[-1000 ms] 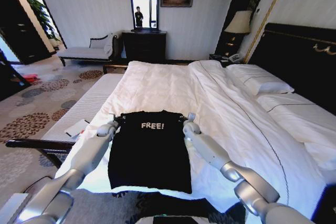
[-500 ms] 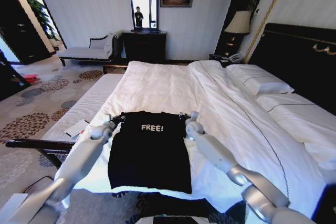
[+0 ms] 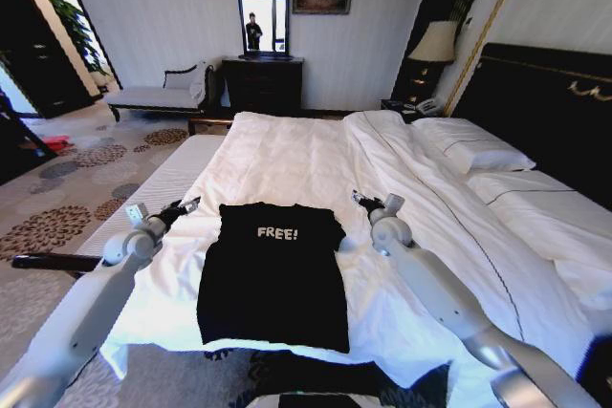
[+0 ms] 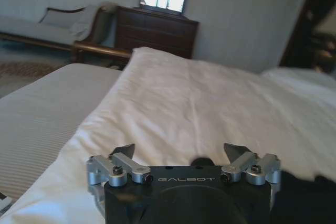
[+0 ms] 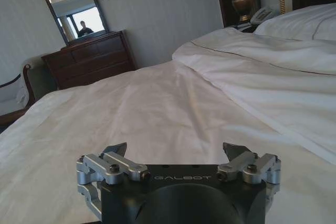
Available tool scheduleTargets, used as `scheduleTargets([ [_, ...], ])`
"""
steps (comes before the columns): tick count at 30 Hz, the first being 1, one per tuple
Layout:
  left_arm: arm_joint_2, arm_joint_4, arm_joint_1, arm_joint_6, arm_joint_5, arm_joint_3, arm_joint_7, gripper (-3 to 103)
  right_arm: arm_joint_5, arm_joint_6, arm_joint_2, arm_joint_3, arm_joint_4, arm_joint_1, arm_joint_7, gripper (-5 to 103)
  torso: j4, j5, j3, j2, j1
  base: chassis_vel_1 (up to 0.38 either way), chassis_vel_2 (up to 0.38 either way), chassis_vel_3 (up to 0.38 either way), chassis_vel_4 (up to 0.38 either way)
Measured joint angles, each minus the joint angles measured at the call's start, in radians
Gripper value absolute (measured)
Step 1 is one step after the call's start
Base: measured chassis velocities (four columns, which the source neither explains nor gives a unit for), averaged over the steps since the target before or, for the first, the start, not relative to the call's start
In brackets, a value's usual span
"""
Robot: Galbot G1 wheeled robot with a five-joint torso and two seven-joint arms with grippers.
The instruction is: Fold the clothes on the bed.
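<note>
The clothes are one black T-shirt (image 3: 273,274) with white "FREE!" lettering, lying flat on the near part of the bed (image 3: 287,155) with its sleeves tucked in. My left gripper (image 3: 182,207) hovers open just off the shirt's left shoulder, apart from the cloth. On the other side, my right gripper (image 3: 363,200) stands open beside the right shoulder, also clear of it. In the left wrist view the left gripper (image 4: 181,150) holds nothing over the white duvet (image 4: 199,103), with a dark edge of the shirt (image 4: 310,195) at one side. In the right wrist view the right gripper (image 5: 176,150) is likewise empty.
White pillows (image 3: 473,150) and a tall dark headboard (image 3: 545,107) lie to the right. A pale striped bench (image 3: 158,198) runs along the bed's left side. A dark dresser (image 3: 263,83) and a chaise (image 3: 153,95) stand by the far wall.
Both grippers have let go of the shirt's shoulders, opened and moved outward, left to the left and right to the right. The shirt stays flat in place.
</note>
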Motion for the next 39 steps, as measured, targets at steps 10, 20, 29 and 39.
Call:
scheduleTargets([
  [10, 0.062, -0.107, 0.179, -0.009, 0.223, 0.126, 0.011, 100, 0.017, -0.012, -0.01, 0.089, 0.064, -0.091, 0.019, 100, 0.0005, -0.0001, 0.0, 0.0, 0.0, 0.0, 0.0, 0.0, 0.0],
  [20, 0.021, -0.035, 0.154, -0.014, 0.26, 0.172, 0.007, 100, 0.018, -0.016, -0.008, 0.104, 0.064, -0.116, 0.022, 100, 0.0001, -0.0001, 0.0, 0.0, 0.0, 0.0, 0.0, 0.0, 0.0],
  [29, -0.023, 0.041, 0.08, -0.025, 0.257, 0.225, 0.005, 100, 0.015, -0.017, 0.007, 0.085, 0.029, -0.096, 0.027, 100, 0.0003, -0.0001, 0.0, 0.0, 0.0, 0.0, 0.0, 0.0, 0.0],
  [39, -0.059, 0.115, -0.02, -0.032, 0.235, 0.271, 0.003, 100, 0.008, -0.019, 0.018, 0.078, 0.003, -0.088, 0.034, 100, 0.0001, -0.0001, 0.0, 0.0, 0.0, 0.0, 0.0, 0.0, 0.0],
])
